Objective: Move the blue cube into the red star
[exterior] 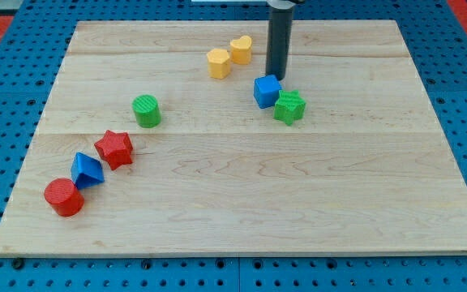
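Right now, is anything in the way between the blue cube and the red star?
Nothing sits on that line. The blue cube has bare board down-left to the red star. The green cylinder stands just above the path. My tip is right behind the cube.

Blue cube upper middle, red star far left

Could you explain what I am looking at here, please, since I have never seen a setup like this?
One camera looks down at a wooden board. The dark rod is a robot arm's end; it holds nothing, it only pushes. My tip sits just behind the blue cube, which touches a green star. Two yellow blocks lie at the view's top. Towards the left are a green cylinder, the red star, a blue triangular block and a red cylinder.
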You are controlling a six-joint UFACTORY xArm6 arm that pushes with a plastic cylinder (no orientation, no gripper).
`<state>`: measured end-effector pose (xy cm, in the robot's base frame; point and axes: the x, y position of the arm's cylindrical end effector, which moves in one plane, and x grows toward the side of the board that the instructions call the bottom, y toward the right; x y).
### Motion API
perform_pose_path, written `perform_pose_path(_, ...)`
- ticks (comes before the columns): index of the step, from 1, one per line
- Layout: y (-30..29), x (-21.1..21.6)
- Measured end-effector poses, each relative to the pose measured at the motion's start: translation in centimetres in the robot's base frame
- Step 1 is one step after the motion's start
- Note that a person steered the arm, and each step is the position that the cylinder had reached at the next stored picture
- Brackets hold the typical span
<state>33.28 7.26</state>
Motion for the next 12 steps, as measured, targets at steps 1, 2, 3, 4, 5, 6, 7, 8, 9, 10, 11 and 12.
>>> perform_pose_path(1, -3.7, 0.9)
perform_pose_path(2, -10.8, 4.1)
perform_pose_path(3, -10.3, 0.4)
perform_pose_path(4, -6.1, -0.1)
perform_pose_path(5, -5.9, 2.8)
perform_pose_path(6, -12.1, 5.1)
perform_pose_path(7, -15.3, 5.9)
perform_pose_path(8, -10.8, 1.8)
perform_pose_path(9, -3.3, 3.4)
perform_pose_path(10, -2.0, 4.0)
perform_pose_path(11, -5.0, 7.9)
perform_pose_path(12, -5.8, 13.1)
